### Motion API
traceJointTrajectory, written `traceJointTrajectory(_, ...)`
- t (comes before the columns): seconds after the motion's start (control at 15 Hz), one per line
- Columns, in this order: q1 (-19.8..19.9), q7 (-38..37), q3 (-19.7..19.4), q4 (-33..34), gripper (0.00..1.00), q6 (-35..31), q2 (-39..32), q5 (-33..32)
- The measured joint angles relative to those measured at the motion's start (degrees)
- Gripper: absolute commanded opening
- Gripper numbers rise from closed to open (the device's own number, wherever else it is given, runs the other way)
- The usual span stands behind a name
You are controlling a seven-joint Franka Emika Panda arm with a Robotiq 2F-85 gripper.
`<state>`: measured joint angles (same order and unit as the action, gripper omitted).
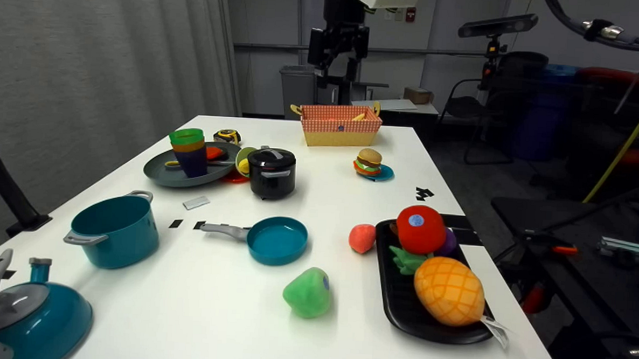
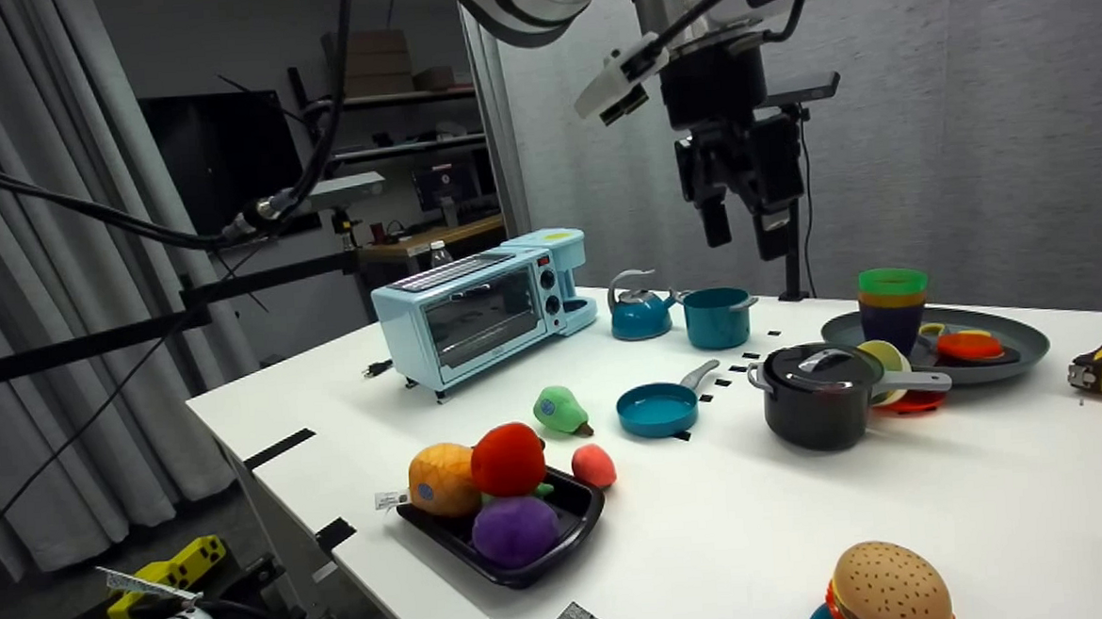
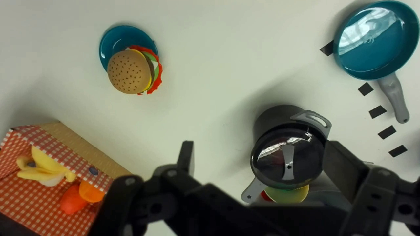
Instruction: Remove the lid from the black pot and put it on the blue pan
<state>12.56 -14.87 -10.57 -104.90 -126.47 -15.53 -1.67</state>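
Observation:
The lid [image 1: 282, 157] is dark and glossy with a grey strap handle. It sits on the small black pot [image 1: 271, 184], also seen in an exterior view as lid [image 2: 847, 369] and pot [image 2: 813, 420]. In the wrist view the lid [image 3: 305, 157] covers the black pot [image 3: 274, 119] between the finger lines. The blue pan [image 1: 277, 242] lies flat, with nothing in it, grey handle out; it also shows in an exterior view [image 2: 658, 409] and the wrist view [image 3: 370, 42]. My gripper [image 3: 259, 154] is open and empty, high above the table in both exterior views [image 1: 337, 76] [image 2: 745, 231].
A grey plate [image 1: 168, 178] with stacked cups stands close beside the black pot. A teal pot [image 1: 115, 230], kettle [image 1: 49, 319], oven [image 2: 485, 313], basket [image 1: 340, 134], burger [image 1: 369, 161], black tray [image 1: 395, 307] of plush fruit and a green plush [image 1: 308, 293] stand around.

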Motion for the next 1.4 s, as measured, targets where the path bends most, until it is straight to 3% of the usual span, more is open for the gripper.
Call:
traceJointTrajectory(0.6,0.6,4.5,0.2,7.7,1.0,-7.6,-10.6,5.0)
traceJointTrajectory(1.4,1.2,5.7,2.0,20.1,1.0,-7.9,-22.5,8.5)
